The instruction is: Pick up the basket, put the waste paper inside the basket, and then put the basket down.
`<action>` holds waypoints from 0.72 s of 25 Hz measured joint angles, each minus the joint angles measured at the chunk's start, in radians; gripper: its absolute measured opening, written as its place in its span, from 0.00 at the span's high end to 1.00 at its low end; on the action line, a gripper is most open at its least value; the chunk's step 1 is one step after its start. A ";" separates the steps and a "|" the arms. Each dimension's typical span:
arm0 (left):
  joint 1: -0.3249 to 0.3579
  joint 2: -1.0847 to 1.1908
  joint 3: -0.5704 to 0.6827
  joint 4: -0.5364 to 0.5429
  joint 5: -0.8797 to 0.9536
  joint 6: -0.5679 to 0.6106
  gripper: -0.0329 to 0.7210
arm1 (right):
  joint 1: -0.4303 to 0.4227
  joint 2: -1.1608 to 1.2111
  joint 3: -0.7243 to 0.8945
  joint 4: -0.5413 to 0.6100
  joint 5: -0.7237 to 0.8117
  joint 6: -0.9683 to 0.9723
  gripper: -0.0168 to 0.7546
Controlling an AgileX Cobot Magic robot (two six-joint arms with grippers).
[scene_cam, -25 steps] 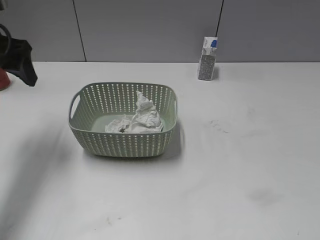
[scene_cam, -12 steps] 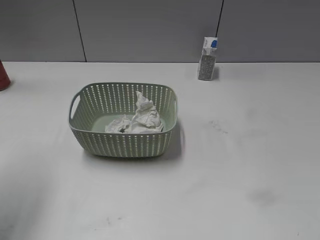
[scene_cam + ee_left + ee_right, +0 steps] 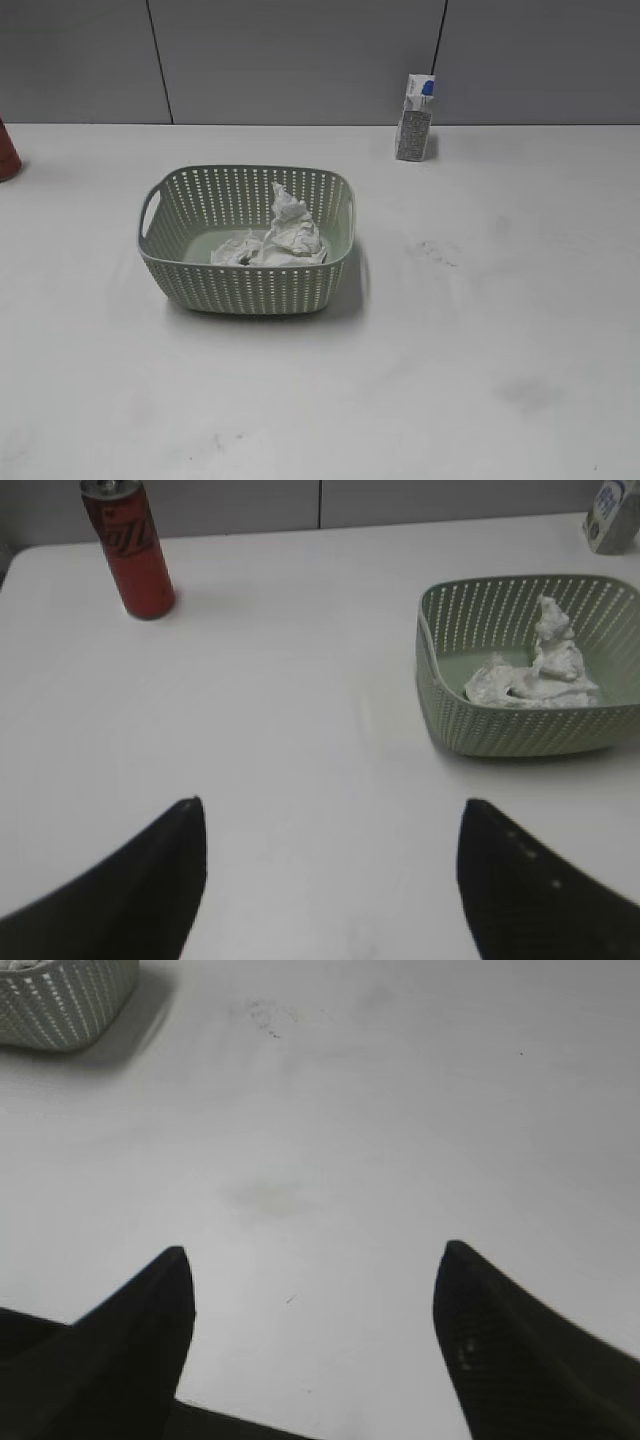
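White paper [image 3: 278,240] lies inside the basket [image 3: 250,285], which rests on the table [image 3: 480,330]; the task looks finished. Both grippers [image 3: 330,825] [image 3: 312,1265] gape, empty.

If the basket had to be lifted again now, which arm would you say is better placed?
Probably the left. Its open pincer has most of the basket in view, with the waste paper inside. The right pincer, also open, sees only a basket corner at its view's edge.
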 joint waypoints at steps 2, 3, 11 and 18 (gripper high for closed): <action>0.000 -0.112 0.030 0.009 0.019 0.000 0.18 | 0.012 0.000 -0.002 -0.013 -0.004 0.000 0.21; 0.000 -0.161 0.042 0.017 0.026 0.000 0.18 | 0.013 0.000 -0.002 -0.020 -0.004 0.002 0.21; 0.000 -0.271 0.114 0.046 0.070 0.002 0.18 | 0.013 -0.076 -0.001 -0.102 -0.003 0.141 0.21; 0.000 -0.277 0.118 0.078 0.067 -0.013 0.25 | 0.013 -0.150 0.001 -0.135 -0.002 0.196 0.21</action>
